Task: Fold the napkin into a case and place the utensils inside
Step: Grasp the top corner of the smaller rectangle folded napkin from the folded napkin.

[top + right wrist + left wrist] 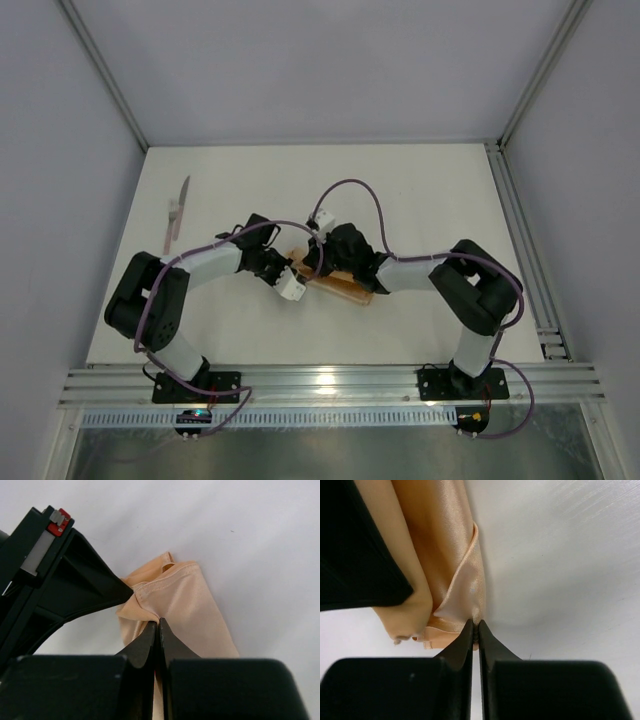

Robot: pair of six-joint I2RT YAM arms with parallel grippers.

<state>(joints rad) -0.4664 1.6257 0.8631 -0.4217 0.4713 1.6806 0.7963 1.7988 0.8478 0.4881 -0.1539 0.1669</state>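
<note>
Your left arm, right arm: black joint housings, white link shells. Purple cables loop along both. Black base plates under yours. Fingers matte black, tapered to blunt tips. Red tab beside grey strip on one black housing.

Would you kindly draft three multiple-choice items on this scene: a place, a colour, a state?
1. The knife lies: A. far left on the table B. at the near edge C. in the middle
2. The napkin is: A. white B. peach-orange C. blue
3. The left tool and right tool are: A. both open B. one open C. both shut on the napkin
Answers: A, it lies beside the fork there; B, both wrist views show it; C, each is closed, pinching cloth.
</note>
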